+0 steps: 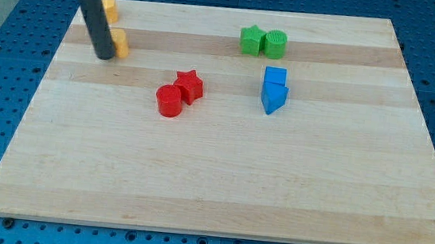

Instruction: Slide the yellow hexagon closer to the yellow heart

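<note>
Now my tip (pixel 104 56) touching yellow block (pixel 119 44), shape half hidden; 2nd yellow block (pixel 107 8) above

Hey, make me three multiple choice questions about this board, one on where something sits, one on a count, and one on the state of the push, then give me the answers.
1. Where are the two yellow blocks?
A. The view's top left
B. The view's bottom right
C. The centre of the board

2. How many blocks are red?
A. One
B. Two
C. Four

3. How does my tip stand to the lower yellow block?
A. Far off, by the blue blocks
B. Right against its left side
C. Resting on the green blocks

Answers:
1. A: the upper yellow block and the lower yellow block both lie near the top left corner of the wooden board.
2. B: only a red cylinder and a red star show, touching.
3. B: my tip stands at that block's left edge, the rod partly covering it.
</note>
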